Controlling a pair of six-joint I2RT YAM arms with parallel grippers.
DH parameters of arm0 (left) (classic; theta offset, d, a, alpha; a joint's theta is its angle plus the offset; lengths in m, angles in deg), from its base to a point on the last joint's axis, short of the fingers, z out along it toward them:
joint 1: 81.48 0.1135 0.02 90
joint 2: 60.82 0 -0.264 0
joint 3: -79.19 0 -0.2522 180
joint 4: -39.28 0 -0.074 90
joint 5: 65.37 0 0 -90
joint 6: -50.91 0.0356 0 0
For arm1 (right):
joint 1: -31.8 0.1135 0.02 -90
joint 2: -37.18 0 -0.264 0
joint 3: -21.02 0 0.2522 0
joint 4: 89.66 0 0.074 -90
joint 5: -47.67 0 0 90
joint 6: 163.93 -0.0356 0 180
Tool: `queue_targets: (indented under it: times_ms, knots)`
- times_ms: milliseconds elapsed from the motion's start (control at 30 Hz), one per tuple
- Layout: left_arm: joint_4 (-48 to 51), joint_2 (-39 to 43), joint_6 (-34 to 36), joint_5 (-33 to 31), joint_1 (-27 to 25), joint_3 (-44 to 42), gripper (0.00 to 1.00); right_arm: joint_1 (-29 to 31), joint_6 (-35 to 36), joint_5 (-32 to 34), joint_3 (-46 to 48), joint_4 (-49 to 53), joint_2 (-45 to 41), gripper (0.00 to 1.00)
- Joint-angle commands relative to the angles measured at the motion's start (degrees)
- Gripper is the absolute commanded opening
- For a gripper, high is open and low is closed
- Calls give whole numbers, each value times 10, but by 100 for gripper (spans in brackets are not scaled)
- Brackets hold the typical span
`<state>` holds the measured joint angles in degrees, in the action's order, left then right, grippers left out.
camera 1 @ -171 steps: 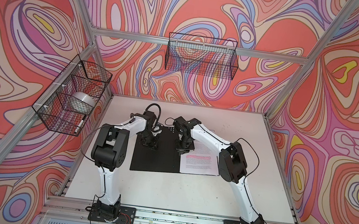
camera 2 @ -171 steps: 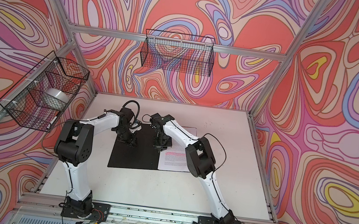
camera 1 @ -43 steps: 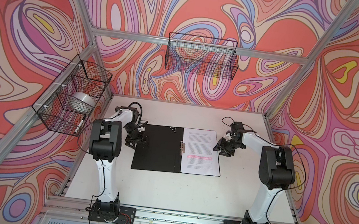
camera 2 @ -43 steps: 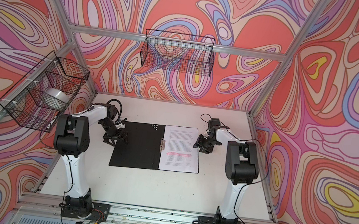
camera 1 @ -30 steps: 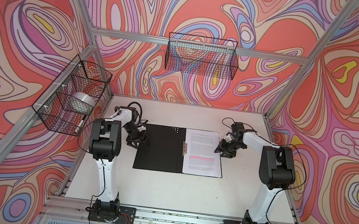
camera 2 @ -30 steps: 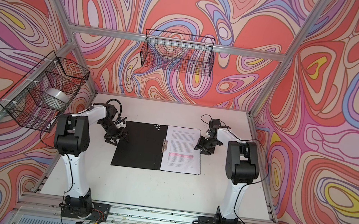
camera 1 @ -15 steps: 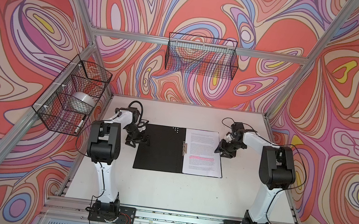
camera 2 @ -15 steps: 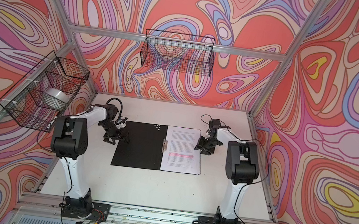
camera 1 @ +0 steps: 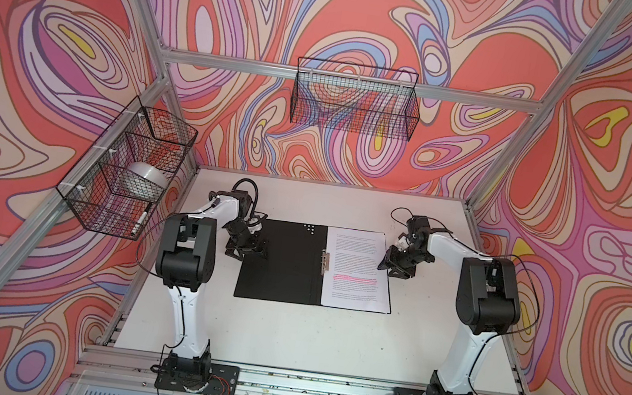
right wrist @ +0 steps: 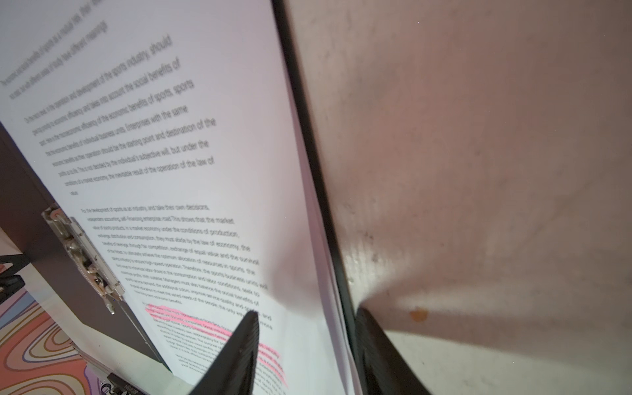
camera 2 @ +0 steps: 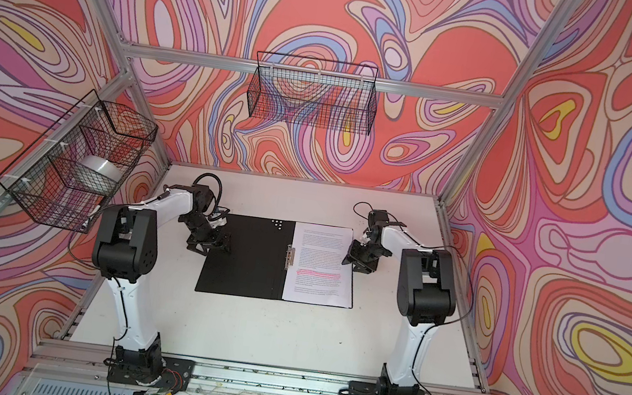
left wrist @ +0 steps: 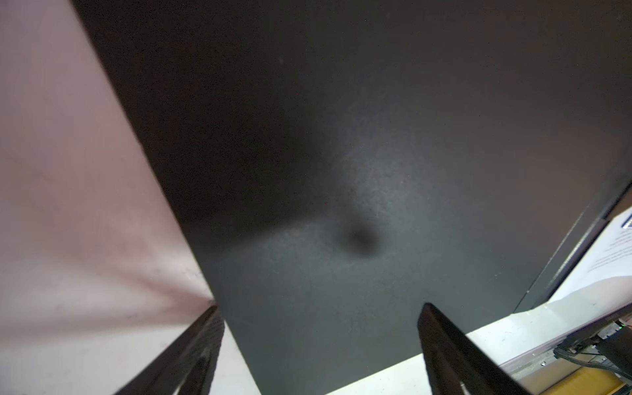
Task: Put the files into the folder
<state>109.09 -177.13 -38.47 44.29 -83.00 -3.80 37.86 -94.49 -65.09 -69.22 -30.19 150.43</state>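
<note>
Your files (camera 1: pixel 358 269) lie flat on the right half of the open folder (camera 1: pixel 282 261) in both top views. The pink band runs mid-page, and the sheets' inner edge sits just beside the metal clip (camera 1: pixel 325 256) at the spine. The folder lies black side up near the middle of the table (camera 1: pixel 286 337). Your right gripper (right wrist: pixel 307 311) stands at the outer edge of the sheets with its jaws partly apart. One finger is over the printed page and the other over bare table, and the paper and folder edge run flat between them, nothing clamped. The wrist view is blurred, so you cannot be sure whether the tips press on the page. Your left gripper (left wrist: pixel 321 342) is spread wide at the folder's opposite edge. One finger is over the table, the black cover shows between the jaws, and it holds nothing.
</note>
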Motion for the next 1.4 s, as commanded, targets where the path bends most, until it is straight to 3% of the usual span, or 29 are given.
queue_targets:
  times_ms: [0,533,1367]
  knots:
    - [13,-29,3,44,-5,-19,87,3,-1,9,22,7,16,48]
    - [27,3,42,205,-4,-14,84,3,8,4,15,22,30,47]
    - [36,41,72,278,2,-22,82,3,16,-10,12,30,37,47]
